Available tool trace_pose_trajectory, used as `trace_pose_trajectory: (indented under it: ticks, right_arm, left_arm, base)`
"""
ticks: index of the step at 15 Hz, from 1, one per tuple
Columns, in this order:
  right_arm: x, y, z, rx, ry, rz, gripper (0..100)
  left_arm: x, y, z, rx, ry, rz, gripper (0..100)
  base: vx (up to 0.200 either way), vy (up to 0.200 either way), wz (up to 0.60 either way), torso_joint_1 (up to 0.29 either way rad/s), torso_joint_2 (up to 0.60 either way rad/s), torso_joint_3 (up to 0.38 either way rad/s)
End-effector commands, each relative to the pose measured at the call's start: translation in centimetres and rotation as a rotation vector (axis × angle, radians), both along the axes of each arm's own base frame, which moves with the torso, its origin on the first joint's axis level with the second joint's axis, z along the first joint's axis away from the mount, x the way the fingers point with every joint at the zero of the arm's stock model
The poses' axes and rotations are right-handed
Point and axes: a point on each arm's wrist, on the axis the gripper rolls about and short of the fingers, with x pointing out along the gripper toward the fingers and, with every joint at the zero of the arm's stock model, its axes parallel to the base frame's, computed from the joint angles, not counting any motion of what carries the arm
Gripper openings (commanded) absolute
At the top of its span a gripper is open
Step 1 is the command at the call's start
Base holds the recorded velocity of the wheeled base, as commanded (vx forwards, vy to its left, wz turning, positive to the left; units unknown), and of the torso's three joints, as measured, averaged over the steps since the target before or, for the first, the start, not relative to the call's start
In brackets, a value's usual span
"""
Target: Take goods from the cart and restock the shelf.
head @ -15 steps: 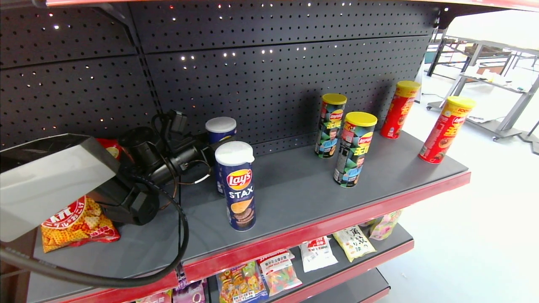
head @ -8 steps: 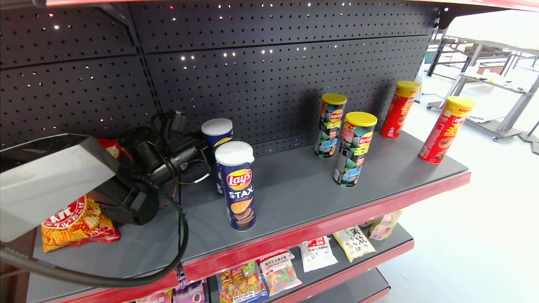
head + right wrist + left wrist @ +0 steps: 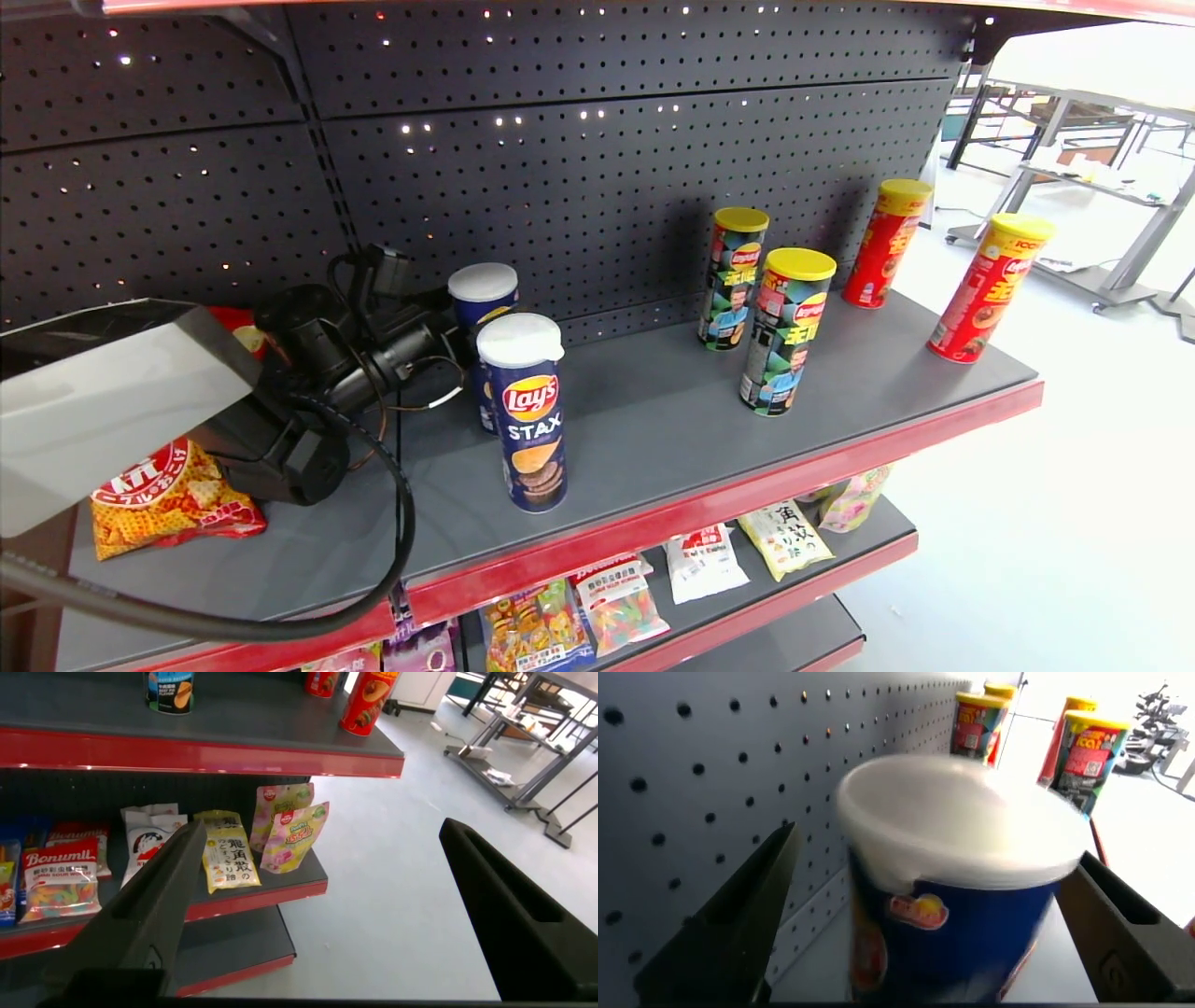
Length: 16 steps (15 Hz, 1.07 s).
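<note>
1. The rear blue can [image 3: 483,285] stands upright on the grey shelf [image 3: 653,429], close to the pegboard [image 3: 607,159] and just behind a second blue can [image 3: 527,420].
2. The left gripper [image 3: 459,325] straddles the rear can with its fingers [image 3: 738,924] spread. A gap shows on one side, so the can is not clasped.
3. Further right along the shelf stand two teal-patterned cans [image 3: 782,327] and two red cans [image 3: 988,289]. A snack bag [image 3: 159,499] lies at the left end.
4. The right gripper [image 3: 322,831] hangs with its fingers wide apart, holding nothing, near the lower shelves of packets [image 3: 224,849].
</note>
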Motion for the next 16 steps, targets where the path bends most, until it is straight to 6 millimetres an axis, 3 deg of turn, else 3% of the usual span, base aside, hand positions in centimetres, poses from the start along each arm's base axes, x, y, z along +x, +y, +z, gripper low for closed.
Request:
trace_pose_trajectory:
  ticks: [1,8,11,16]
  right_arm:
    - [0.0,0.0,0.0,0.001,0.000,0.001,100]
    - [0.0,0.0,0.0,0.007,0.001,0.002,100]
    - [0.0,0.0,0.0,0.007,0.001,0.002,100]
    - [0.0,0.0,0.0,0.007,0.001,0.002,100]
  left_arm:
    - [-0.4,0.0,0.0,0.004,0.009,-0.002,100]
    - [-2.6,0.8,-0.4,0.028,0.067,0.009,100]
    - [-2.9,2.3,-0.9,0.072,0.057,0.054,100]
    - [-5.2,2.7,-1.1,0.096,0.101,0.060,100]
  base:
    - [0.000,0.000,0.00,0.000,0.00,0.000]
    - [0.000,0.000,0.00,0.000,0.00,0.000]
    - [0.000,0.000,0.00,0.000,0.00,0.000]
    - [0.000,0.000,0.00,0.000,0.00,0.000]
